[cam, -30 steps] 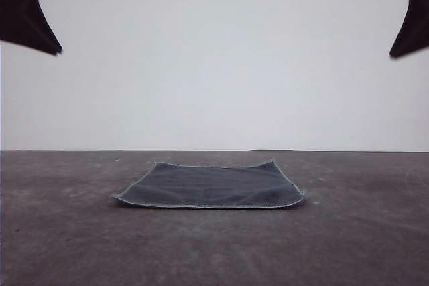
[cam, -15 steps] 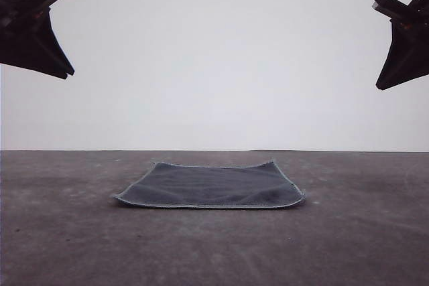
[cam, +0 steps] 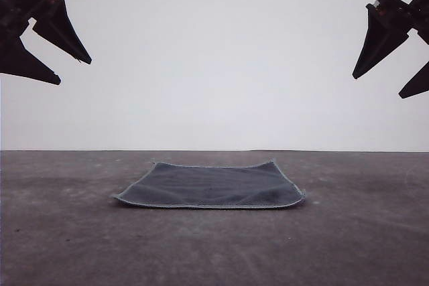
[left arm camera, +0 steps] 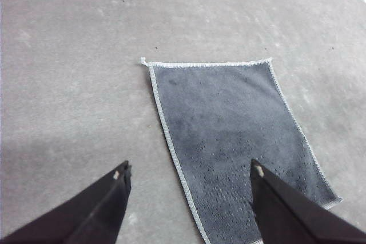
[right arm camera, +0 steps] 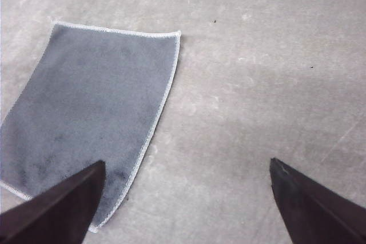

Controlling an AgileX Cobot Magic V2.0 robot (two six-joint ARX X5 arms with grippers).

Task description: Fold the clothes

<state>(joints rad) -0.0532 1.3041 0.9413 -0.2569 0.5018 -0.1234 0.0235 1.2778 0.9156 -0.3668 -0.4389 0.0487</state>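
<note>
cloth: the cloth [cam: 209,186] lies flat, dark grey face up, on the table [cam: 67,232], unfolded, light hem all round.
left gripper: the left gripper [cam: 67,61] hangs high above and to the left of the cloth, fingers spread wide, holding nothing.
right gripper: the right gripper [cam: 392,78] hangs high above and to the right of the cloth, also spread wide and empty.
step: reach down to the cloth's corners.
how: bring each claw to its own side's near corner, pinch the hem only, lift both together.
doubt: the near edge seems slightly curled; hard to be sure.

wall [cam: 214,58]: plain white, evenly lit | table [cam: 214,252]: mottled dark grey, matte, faintly scuffed
</note>
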